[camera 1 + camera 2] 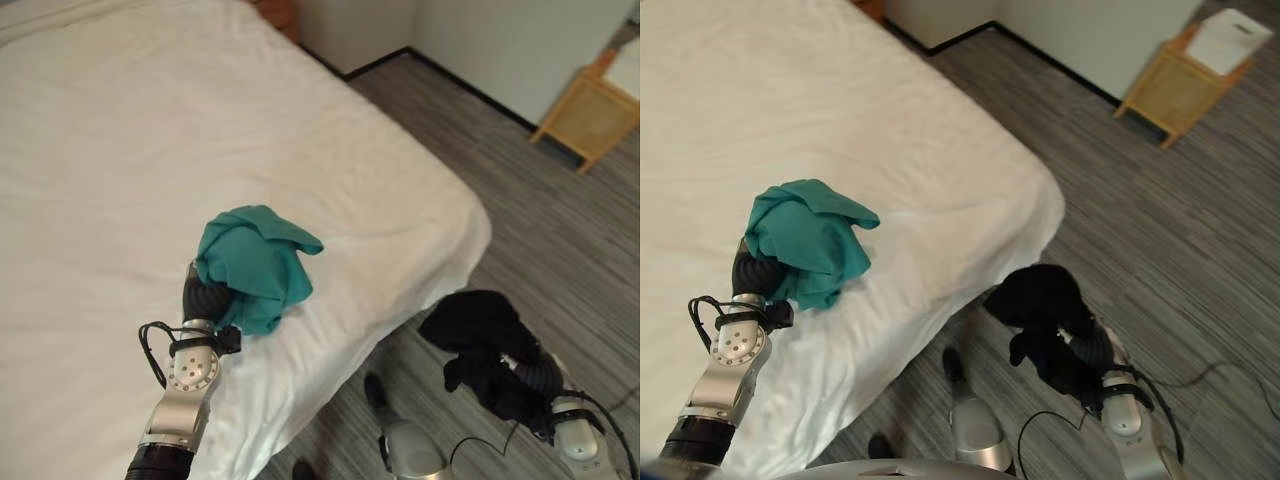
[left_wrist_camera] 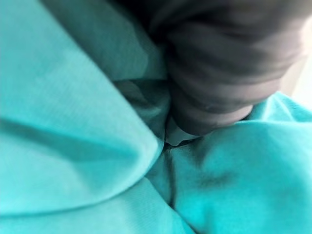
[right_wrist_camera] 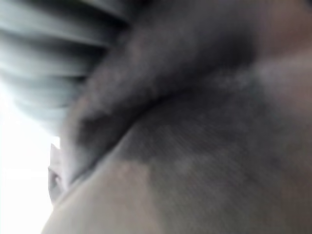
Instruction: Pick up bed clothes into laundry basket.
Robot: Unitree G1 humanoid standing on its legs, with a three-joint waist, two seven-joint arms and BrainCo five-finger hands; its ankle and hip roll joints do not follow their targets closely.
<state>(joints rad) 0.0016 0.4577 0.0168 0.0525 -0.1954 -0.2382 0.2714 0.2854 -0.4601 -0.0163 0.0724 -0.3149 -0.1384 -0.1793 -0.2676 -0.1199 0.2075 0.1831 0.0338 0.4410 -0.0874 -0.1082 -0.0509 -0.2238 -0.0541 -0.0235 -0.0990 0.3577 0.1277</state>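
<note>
One black garment [image 1: 478, 335] is carried at the right hand [image 1: 1092, 352] above the floor [image 1: 560, 230], and one teal garment [image 1: 255, 262] is bunched over the left hand [image 1: 203, 296] above the bed [image 1: 120, 130]. Both hands are clamped on their garments. Neither garment is in a basket, so both garments are judged lifted but undelivered. Farther off, one wooden stand [image 1: 590, 115] is seen.

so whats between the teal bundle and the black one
In the left eye view, between the teal garment over the left hand and the black garment over the right hand lie the white bed's corner and striped floor.
</note>
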